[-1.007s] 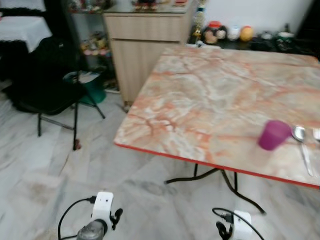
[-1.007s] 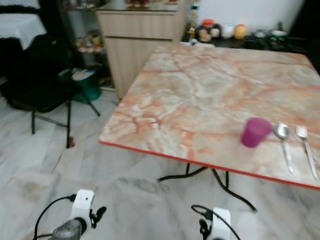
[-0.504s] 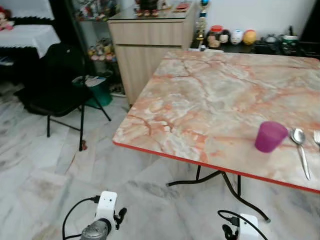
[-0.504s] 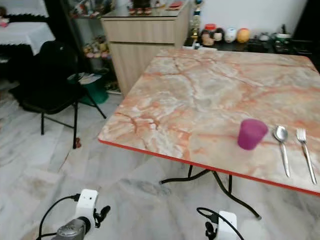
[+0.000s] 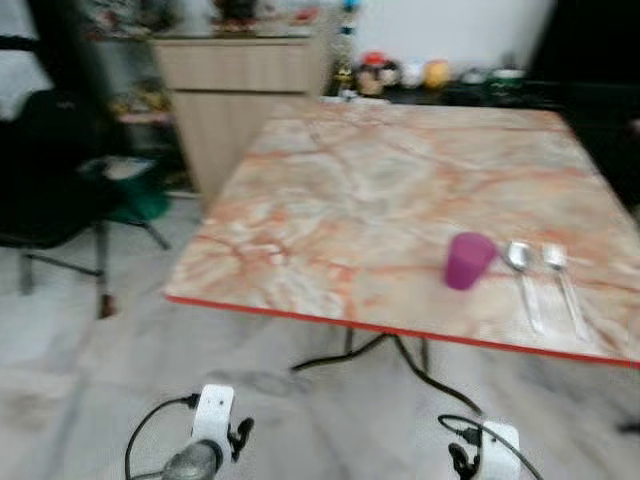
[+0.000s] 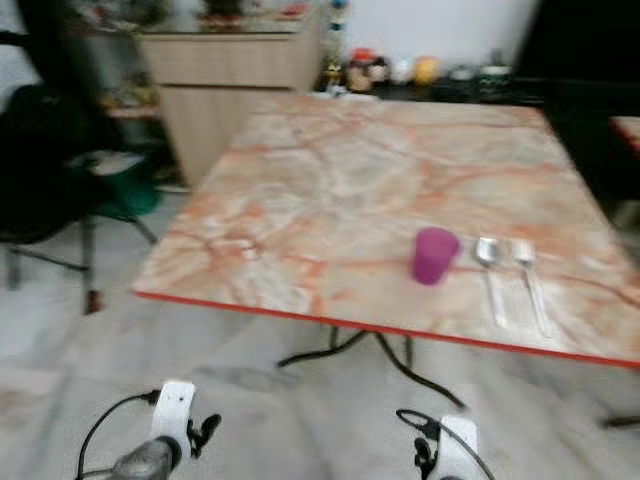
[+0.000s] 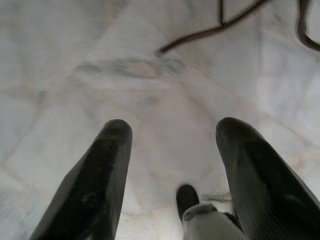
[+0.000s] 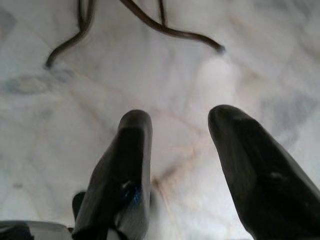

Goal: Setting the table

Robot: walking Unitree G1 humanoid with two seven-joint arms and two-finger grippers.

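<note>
1. Both arms hang low in front of the robot, short of the table (image 5: 330, 210). The left gripper (image 7: 172, 135) points down at the pale marble floor (image 5: 90, 370), its 2 black fingers (image 7: 95, 180) spread apart around nothing.
2. The right gripper (image 8: 177, 120) points down at the floor too, its fingers (image 8: 125, 165) apart and empty, with the table's dark metal legs (image 8: 150, 22) ahead of it.
3. The purple cup (image 5: 467, 260) stands upright on the table near its red front edge (image 5: 300, 312). Just right of the cup lie a spoon (image 5: 522, 270) and a fork (image 5: 562, 280), side by side with handles toward that edge.
4. Compared with 0.5 s ago, the whole head view has shifted: the table sits further left in the picture, its right side is now in sight, and the picture is blurrier. The cup, spoon and fork keep the same places on the table, so the camera has moved, not the things.
5. Left of the table stand a black folding chair (image 5: 45, 190) and a wooden cabinet (image 5: 235, 90), with open floor between the chair and the table's front edge.
</note>
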